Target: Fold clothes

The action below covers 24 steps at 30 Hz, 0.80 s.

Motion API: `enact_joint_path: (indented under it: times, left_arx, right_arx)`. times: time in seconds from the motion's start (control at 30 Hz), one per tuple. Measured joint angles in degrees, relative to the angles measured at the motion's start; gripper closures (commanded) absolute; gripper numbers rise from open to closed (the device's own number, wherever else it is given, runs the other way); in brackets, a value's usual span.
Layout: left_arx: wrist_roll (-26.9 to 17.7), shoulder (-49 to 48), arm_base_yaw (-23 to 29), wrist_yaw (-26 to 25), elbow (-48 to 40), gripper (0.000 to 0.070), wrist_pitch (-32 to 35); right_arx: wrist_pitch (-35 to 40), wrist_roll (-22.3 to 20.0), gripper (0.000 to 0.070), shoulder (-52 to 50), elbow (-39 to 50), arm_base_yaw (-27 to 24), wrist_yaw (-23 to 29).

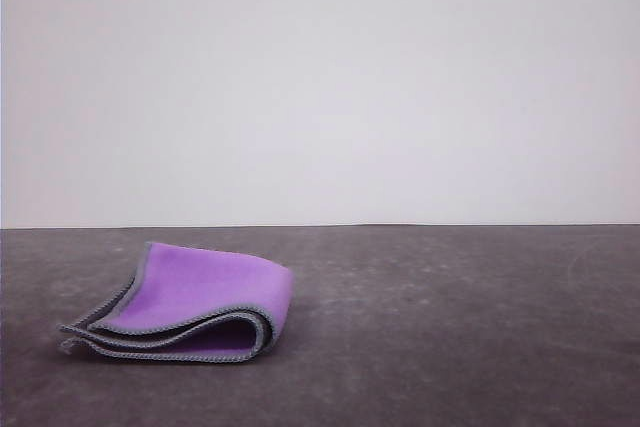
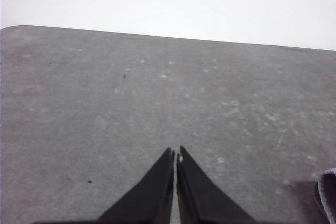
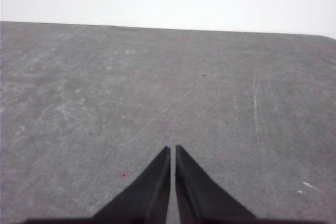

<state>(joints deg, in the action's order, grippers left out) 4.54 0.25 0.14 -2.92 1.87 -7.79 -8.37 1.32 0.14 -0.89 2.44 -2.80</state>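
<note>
The clothes [image 1: 190, 302] lie folded on the left part of the dark grey table [image 1: 450, 327], purple face outward with grey stitched edging along the layered front edges. A small piece of that cloth [image 2: 328, 192] peeks in at the edge of the left wrist view. My left gripper [image 2: 175, 156] is shut with nothing between its black fingers, hovering over bare table beside the cloth. My right gripper [image 3: 172, 150] is shut too, empty, over bare tabletop away from the cloth.
The table's far edge [image 1: 400, 226] meets a plain white wall [image 1: 320, 77]. Faint scratches and small specks mark the tabletop [image 3: 210, 103]. Open surface stretches to the right of the cloth.
</note>
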Motion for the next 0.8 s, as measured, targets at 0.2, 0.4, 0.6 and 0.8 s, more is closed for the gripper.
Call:
enact_joint_path:
  times: [0.2,0.4,0.6,0.8]
  left_arx:
    - [0.0,0.0,0.0,0.0,0.0,0.07,-0.04]
    - [0.0,0.0,0.0,0.0,0.0,0.07,-0.02]
    - [0.0,0.0,0.0,0.0,0.0,0.07,-0.04]
    - [0.0,0.0,0.0,0.0,0.0,0.07,-0.02]
  right_arx:
    - [1.08,0.0,0.0686,0.0,0.0,0.02,-0.11]
    - [2.02,0.0,0.0686,0.0,0.0,0.02,-0.14]
    - [2.02,0.0,0.0686,0.0,0.0,0.02,-0.14]
    - [2.02,0.0,0.0686,0.0,0.0,0.02,-0.14]
